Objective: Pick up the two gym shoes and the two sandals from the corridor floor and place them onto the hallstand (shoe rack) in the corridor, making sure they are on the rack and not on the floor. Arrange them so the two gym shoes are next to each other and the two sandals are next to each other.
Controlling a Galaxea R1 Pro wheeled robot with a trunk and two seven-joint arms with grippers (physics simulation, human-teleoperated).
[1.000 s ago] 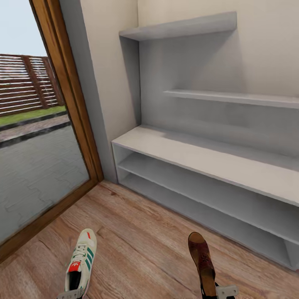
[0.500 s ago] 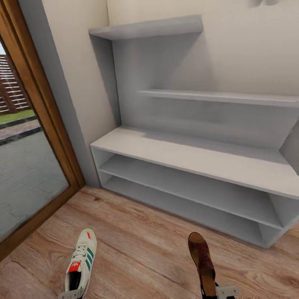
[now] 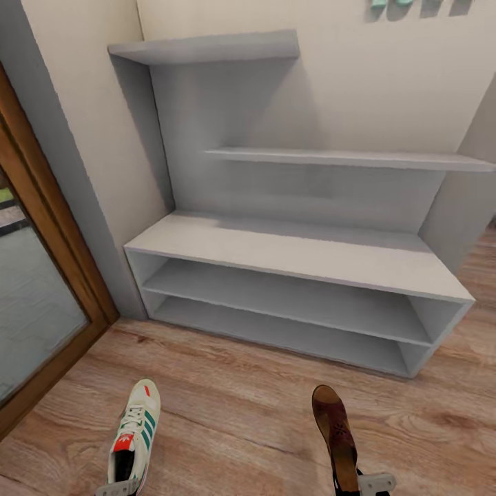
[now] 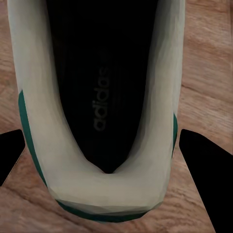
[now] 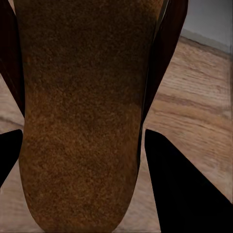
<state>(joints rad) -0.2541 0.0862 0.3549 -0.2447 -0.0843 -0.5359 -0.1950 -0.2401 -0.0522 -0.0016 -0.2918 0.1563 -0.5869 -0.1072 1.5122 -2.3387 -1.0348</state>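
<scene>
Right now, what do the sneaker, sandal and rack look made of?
Sneaker: smooth off-white upper, leather or synthetic; green stripes, dark printed insole.
Sandal: dark brown leather-like straps, with a grainy, suede-like tan footbed in the right wrist view.
Rack: flat matte white panels, probably painted board; no grain visible.

A white gym shoe (image 3: 135, 434) with green side stripes and a red-orange tongue tab sits heel-first between the fingers of the left gripper (image 4: 104, 160), its toe pointing away from the gripper toward the hallstand (image 3: 289, 256); the dark insole bears a printed brand name. A dark brown sandal (image 3: 335, 432) with a tan footbed sits the same way in the right gripper (image 5: 82, 160), heel between the fingers, toe forward. The white hallstand stands beyond both grippers, its bench top and two open shelf levels bare. Light wood-grain corridor floor (image 3: 234, 406) lies beneath both shoes.
</scene>
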